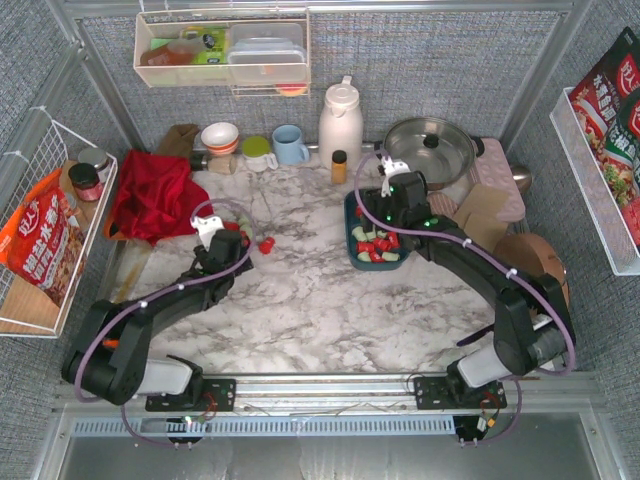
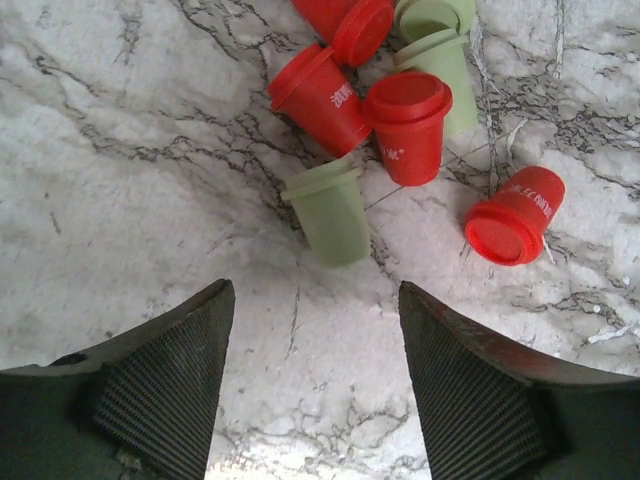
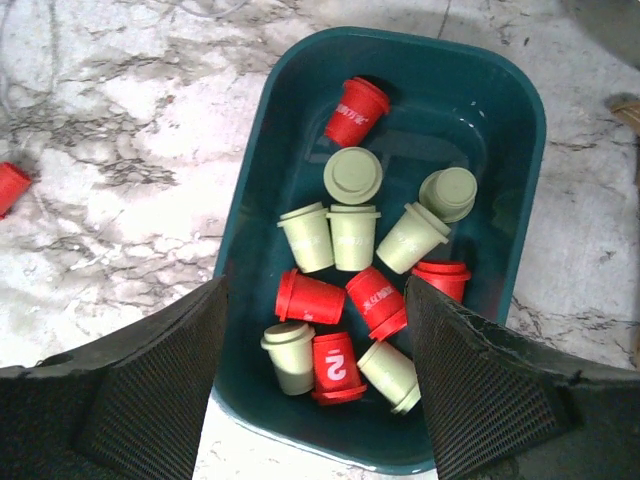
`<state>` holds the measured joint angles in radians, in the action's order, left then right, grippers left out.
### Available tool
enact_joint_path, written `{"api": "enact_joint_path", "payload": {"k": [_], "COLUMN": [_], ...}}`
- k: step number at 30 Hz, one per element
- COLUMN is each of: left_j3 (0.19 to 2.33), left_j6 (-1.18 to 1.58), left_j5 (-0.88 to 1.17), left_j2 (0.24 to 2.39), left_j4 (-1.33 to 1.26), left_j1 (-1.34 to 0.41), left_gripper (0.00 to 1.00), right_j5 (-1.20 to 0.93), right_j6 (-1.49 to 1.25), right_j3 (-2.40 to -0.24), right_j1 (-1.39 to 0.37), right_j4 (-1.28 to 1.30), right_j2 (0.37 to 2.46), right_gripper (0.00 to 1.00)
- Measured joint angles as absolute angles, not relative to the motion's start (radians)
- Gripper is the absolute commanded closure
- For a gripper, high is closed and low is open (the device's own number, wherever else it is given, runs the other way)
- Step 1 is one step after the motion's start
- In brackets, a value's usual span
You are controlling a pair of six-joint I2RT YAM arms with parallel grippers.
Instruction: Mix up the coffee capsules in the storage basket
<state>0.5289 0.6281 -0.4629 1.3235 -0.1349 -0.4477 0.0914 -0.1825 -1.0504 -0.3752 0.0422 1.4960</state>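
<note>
Coffee capsules, some red and some pale green, lie in two places. About a dozen are inside the storage basket, a dark teal bin in the middle right of the top view. The right gripper hangs directly above them with its fingers spread and nothing between them.

A smaller group lies loose on the counter, to the left of the basket, and it fills the upper part of the left wrist view. The left gripper is the nearer one to this group, and its fingers are also spread and empty.

Just ahead of it, toward the upper middle of the frame, a green capsule lies on its side. Its long axis runs almost up and down in the frame, with the rim away from the gripper, so we judge that the fingers would close across its narrow body.

Red capsules carry small white print that we cannot read, except one in the basket that seems to show a "2". An orange bag at the left edge of the top view has large white Chinese characters.
</note>
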Motion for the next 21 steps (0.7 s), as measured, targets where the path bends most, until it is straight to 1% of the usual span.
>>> {"api": "enact_joint_path", "payload": {"k": [5,9,11,21], "left_j3": [0.579,0.614,0.627,0.618], "left_j6": [0.606,0.597,0.59,0.607], "left_j5": [-0.434,-0.434,-0.434,-0.402], "left_j2": [1.411,1.464,1.489,1.556], "left_j4": [-0.172,-0.192,-0.193,-0.197], "left_j1": [-0.423,-0.406,-0.402,-0.397], "left_gripper": [0.34,0.45,0.49,0.49], "right_j5": [0.044,0.015,0.004,-0.034], "right_j6": [-0.197,-0.204,-0.204,-0.207], "right_j3": [-1.044,-1.044,-1.044,-1.047], "right_j1": [-0.376,-0.377,-0.377,-0.377], "right_j4": [0.044,0.046,0.046,0.057], "right_j2": [1.468,1.468,1.468,1.454], "right_gripper": [0.25,0.25,0.25,0.25]}}
